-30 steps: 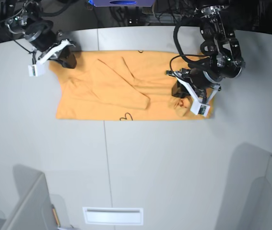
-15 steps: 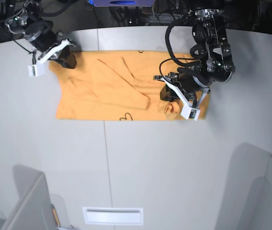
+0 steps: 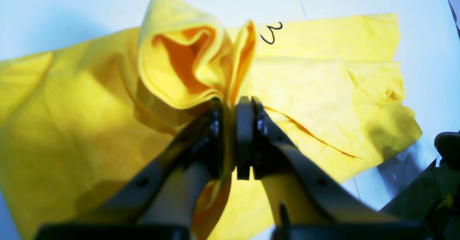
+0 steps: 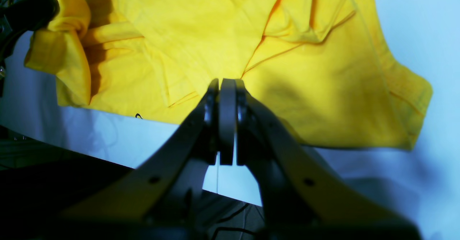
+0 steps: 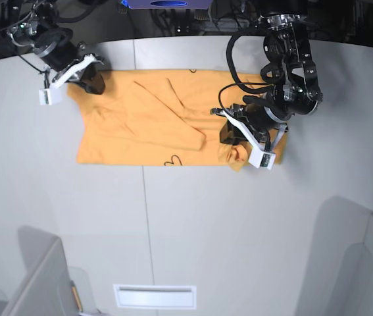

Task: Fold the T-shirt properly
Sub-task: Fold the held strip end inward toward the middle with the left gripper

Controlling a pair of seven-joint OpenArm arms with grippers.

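The light orange-yellow T-shirt (image 5: 147,125) lies spread flat on the grey table (image 5: 206,224), with a sleeve folded over its middle. My left gripper (image 5: 237,149) is shut on a bunched fold at the shirt's near right corner. The left wrist view shows the fabric (image 3: 187,60) puckered up between the closed tips of the gripper (image 3: 230,105). My right gripper (image 5: 91,81) is shut at the shirt's far left corner. In the right wrist view its tips (image 4: 226,85) lie over flat fabric (image 4: 201,35), and no cloth shows between the jaws.
A dark squiggle mark (image 5: 172,160) sits on the shirt's near edge. A table seam (image 5: 148,224) runs toward the front. A white slot (image 5: 154,295) lies at the front edge. Grey partitions stand at the front left (image 5: 41,276) and front right (image 5: 370,263).
My left gripper has moved leftward over the shirt, pulling the near right corner inward so the shirt's right edge sits further in. The right arm has not moved.
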